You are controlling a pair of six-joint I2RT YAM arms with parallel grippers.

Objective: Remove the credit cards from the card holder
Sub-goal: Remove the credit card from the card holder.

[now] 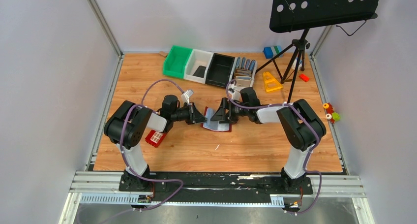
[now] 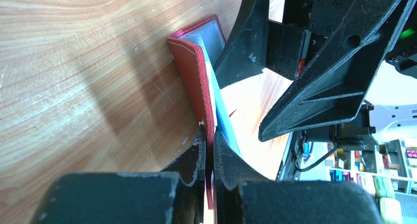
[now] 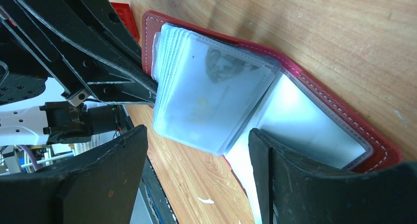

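Lying flat at the left of the table (image 1: 275, 150), a red gridded piece (image 1: 156, 138) sits just beside the left arm. Right of it, the left gripper (image 2: 208, 147) is clenched on the maroon cover of the card holder (image 2: 193, 71), which is open at mid-table between the two grippers. Clear sleeves (image 3: 172, 61) fan out of it, and a pale credit card (image 3: 211, 93) shows inside the front one. The right gripper (image 3: 196, 133) has its jaws released, one finger either side of the sleeve stack, grasping nothing
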